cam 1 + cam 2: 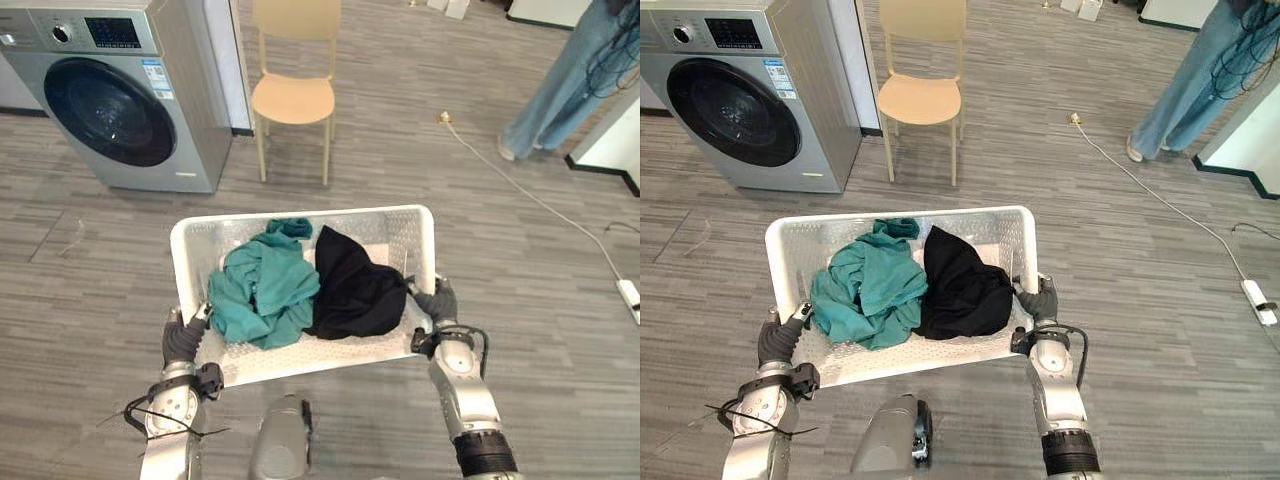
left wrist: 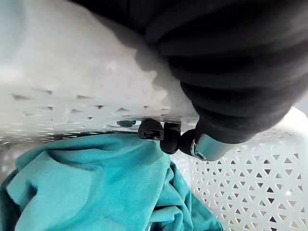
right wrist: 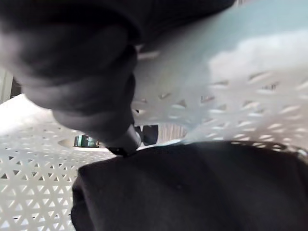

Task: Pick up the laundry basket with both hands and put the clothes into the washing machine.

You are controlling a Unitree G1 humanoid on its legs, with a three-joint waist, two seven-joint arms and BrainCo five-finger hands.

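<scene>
The white laundry basket (image 1: 300, 216) sits square in front of the robot, over the grey plank floor (image 1: 90, 300), with one hand on each short side. It is lifted clear of the floor.

The left hand (image 1: 183, 340) is at the basket's left edge. Seen up close, its dark-tipped fingers (image 2: 150, 130) are hooked over the rim and curl down against the inside wall, so it is gripping the basket. The right hand (image 1: 437, 302) is clamped on the opposite rim in the same way, with a fingertip (image 3: 126, 142) wrapped over the edge just above the clothes.

Inside, a crumpled teal garment (image 1: 262, 290) fills the left half. A black garment (image 1: 355, 290) is heaped in the right half, and the two touch down the middle.

The washing machine (image 1: 120, 90) stands well beyond the basket to the left, its round door closed. A beige chair (image 1: 293, 97) stands just beside it. Farther right are a person's legs in jeans (image 1: 560, 90). A white cord (image 1: 520, 185) runs across the floor to a power strip (image 1: 629, 296).
</scene>
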